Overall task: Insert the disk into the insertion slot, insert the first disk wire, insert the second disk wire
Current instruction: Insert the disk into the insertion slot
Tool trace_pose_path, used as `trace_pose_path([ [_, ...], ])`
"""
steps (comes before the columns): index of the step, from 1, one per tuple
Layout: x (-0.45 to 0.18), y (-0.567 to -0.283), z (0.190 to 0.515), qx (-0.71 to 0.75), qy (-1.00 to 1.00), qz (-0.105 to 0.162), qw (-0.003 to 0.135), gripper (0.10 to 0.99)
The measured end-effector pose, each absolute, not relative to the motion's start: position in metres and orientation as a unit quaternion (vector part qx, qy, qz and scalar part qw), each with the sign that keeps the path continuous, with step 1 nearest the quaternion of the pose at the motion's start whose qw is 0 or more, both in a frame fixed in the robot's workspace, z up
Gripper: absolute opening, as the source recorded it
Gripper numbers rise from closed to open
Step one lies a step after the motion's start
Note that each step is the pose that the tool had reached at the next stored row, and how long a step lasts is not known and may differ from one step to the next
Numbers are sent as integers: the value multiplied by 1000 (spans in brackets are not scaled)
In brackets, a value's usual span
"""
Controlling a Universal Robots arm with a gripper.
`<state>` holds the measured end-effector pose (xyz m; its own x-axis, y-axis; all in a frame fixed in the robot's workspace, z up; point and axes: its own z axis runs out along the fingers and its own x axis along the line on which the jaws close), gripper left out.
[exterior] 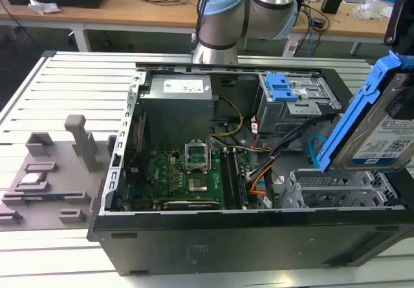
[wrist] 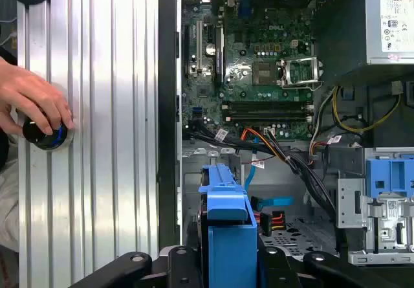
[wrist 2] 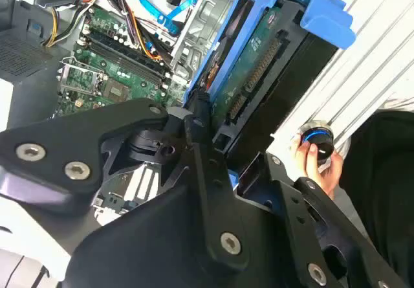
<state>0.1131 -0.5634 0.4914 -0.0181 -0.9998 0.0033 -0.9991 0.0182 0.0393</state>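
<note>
Just above the insertion slot, the tool hangs tilted, clamped on the slanted disk

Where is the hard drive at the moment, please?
The hard drive hangs tilted at the exterior view's right, clamped in the gripper, just above the grey drive cage and not yet inside it.

- insertion slot: bays open, the disk tilted above.
- second disk wire: looped just beside slot.
- person's hand: on table, beside the case.
</note>
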Motion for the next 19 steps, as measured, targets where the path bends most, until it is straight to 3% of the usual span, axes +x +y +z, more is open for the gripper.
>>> trace_pose_path([
  [19,108,-548,439,699,-715,-13,15,361],
])
